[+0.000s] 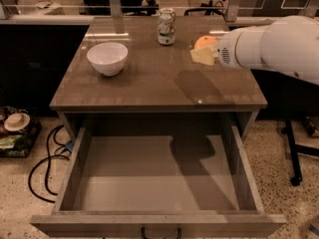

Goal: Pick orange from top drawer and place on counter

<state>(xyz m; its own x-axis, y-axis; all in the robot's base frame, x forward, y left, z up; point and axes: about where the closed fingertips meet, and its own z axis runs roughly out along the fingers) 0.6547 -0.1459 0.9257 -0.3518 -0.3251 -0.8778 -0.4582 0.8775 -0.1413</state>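
The orange point(204, 41) is held in my gripper point(203, 53) above the right side of the counter point(149, 78). The gripper's pale fingers point(202, 56) close on the fruit from below and in front, and the white arm reaches in from the right. The orange hangs above the glossy grey-brown top, clear of its surface, with its shadow on the slab below. The top drawer point(75, 176) is pulled fully open beneath the counter, and its grey floor holds nothing. Its dark front handle point(160, 231) shows at the bottom edge.
A white bowl point(107, 58) stands on the counter's left part. A drink can point(166, 26) stands at the back middle. Cables point(47, 163) and clutter lie on the floor at left. A chair base point(296, 153) stands at right.
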